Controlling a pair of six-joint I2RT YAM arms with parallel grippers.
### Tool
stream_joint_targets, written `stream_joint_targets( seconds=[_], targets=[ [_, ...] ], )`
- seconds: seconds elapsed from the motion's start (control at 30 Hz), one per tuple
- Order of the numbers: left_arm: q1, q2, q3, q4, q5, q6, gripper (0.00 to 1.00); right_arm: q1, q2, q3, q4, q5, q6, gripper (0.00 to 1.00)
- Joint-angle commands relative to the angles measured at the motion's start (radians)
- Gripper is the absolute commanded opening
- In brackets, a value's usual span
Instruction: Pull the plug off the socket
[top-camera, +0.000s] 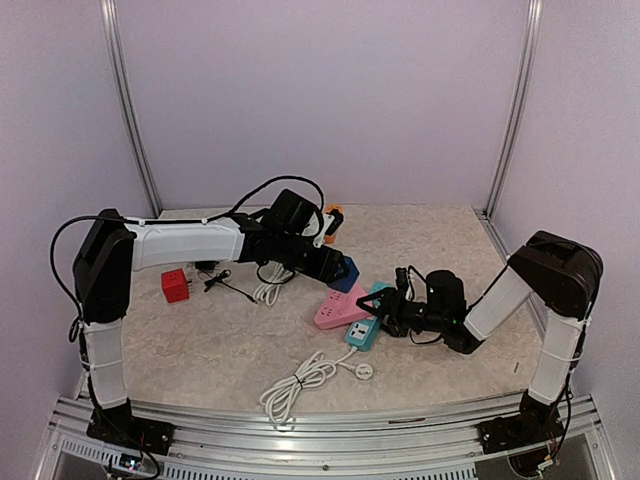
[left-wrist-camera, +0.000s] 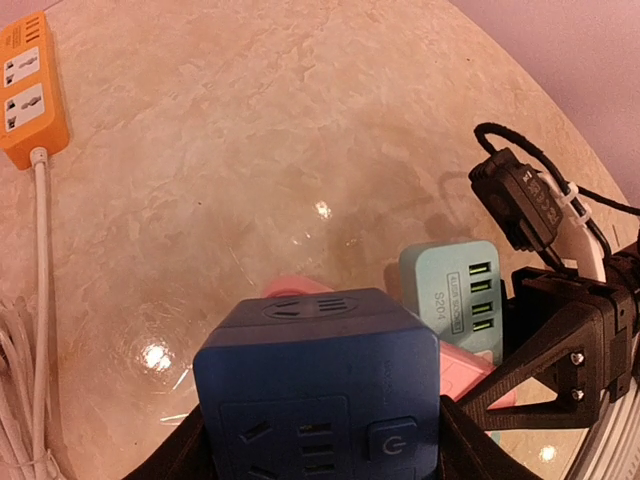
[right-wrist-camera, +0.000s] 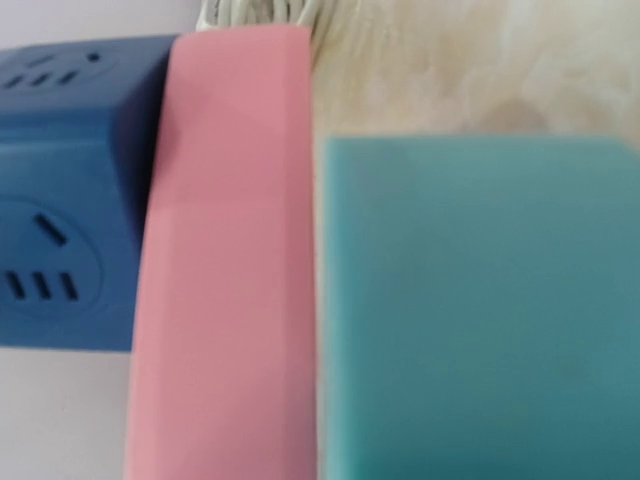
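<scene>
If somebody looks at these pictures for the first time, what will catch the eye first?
Most striking is the bright cluster at the middle of the table: a blue cube socket between the fingers of the left gripper, beside a pink strip and a teal strip that the right gripper reaches. A red cube stands apart on the left, and an orange strip lies at the back.

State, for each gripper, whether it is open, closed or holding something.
Left gripper: closed on the blue cube socket.
Right gripper: at the teal power strip; open or closed cannot be told.
</scene>
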Motion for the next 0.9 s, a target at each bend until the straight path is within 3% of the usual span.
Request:
stream_joint_targets(
  seconds=[0.0, 0.17, 0.27, 0.53, 0.63, 0.77, 0.87],
  targets=[
    [-0.032, -0.09, 0.052, -0.043, -0.057, 0.071, 0.28, -0.019, 0.008, -0.028, -0.106, 0.096, 0.011, 0.0],
    [0.08, -0.154, -0.083, 0.125, 0.206, -0.101, 0.26, -0.019, -0.002, -0.03, -0.116, 0.103, 0.007, 0.0],
    [0.093, -0.185, -0.122, 0.185, 0.255, -0.122, 0.25, -0.019, -0.009, -0.034, -0.124, 0.11, 0.003, 0.0],
    [-0.082, -0.095, 0.091, -0.094, -0.135, 0.121, 0.25, -0.02, -0.003, -0.034, -0.123, 0.115, 0.008, 0.0],
    [-0.093, -0.086, 0.093, -0.114, -0.18, 0.137, 0.24, -0.022, -0.004, -0.035, -0.123, 0.116, 0.007, 0.0],
    [0.004, -0.158, -0.037, 0.022, 0.048, -0.002, 0.24, -0.022, 0.002, -0.035, -0.114, 0.112, 0.009, 0.0],
    [0.058, -0.222, -0.126, 0.121, 0.145, -0.075, 0.24, -0.023, 0.002, -0.037, -0.115, 0.115, 0.008, 0.0]
  ],
)
